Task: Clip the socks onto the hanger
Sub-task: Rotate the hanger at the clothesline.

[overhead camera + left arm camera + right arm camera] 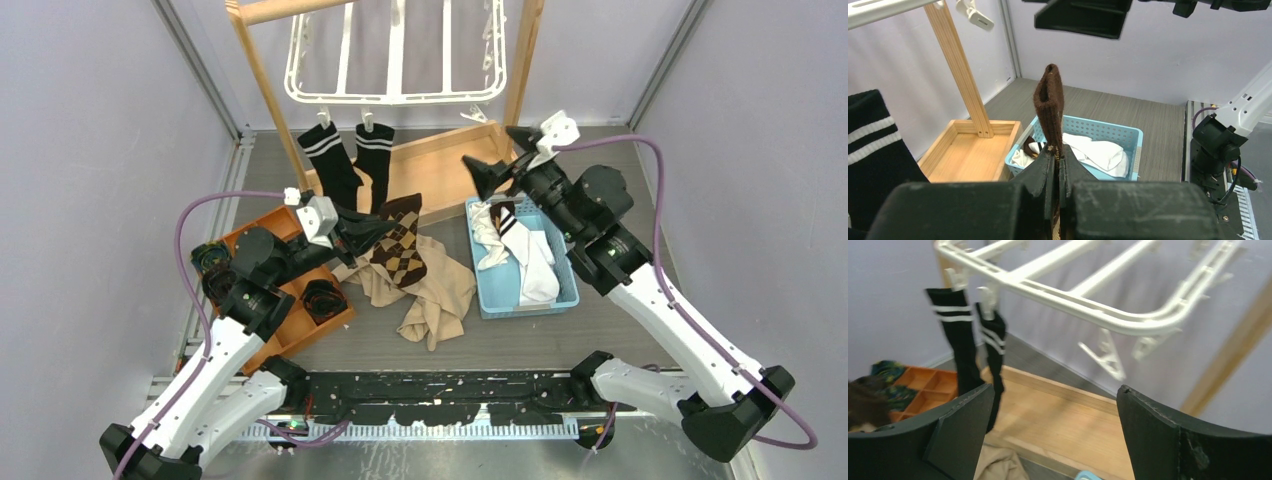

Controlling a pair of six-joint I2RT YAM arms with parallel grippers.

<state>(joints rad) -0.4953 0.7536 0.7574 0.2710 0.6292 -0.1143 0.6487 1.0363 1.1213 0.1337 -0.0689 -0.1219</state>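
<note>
The white hanger (395,98) hangs at the back from the wooden stand. Two black socks with white stripes (330,165) (372,160) hang clipped to its front rim. My left gripper (383,226) is shut on a brown argyle sock (400,245); in the left wrist view the sock's cuff (1050,107) sticks up above the closed gripper (1060,157). My right gripper (500,155) is open and holds nothing, just below the hanger's right front corner. In the right wrist view the hanger (1088,305), its free clips and the black socks (960,340) lie beyond the wide-apart gripper (1055,395).
A blue basket (490,300) with white socks (535,265) stands under the right arm. A beige cloth (440,300) lies mid-table. An orange tray (270,340) sits by the left arm. The wooden stand's base tray (440,160) and post (265,90) are behind.
</note>
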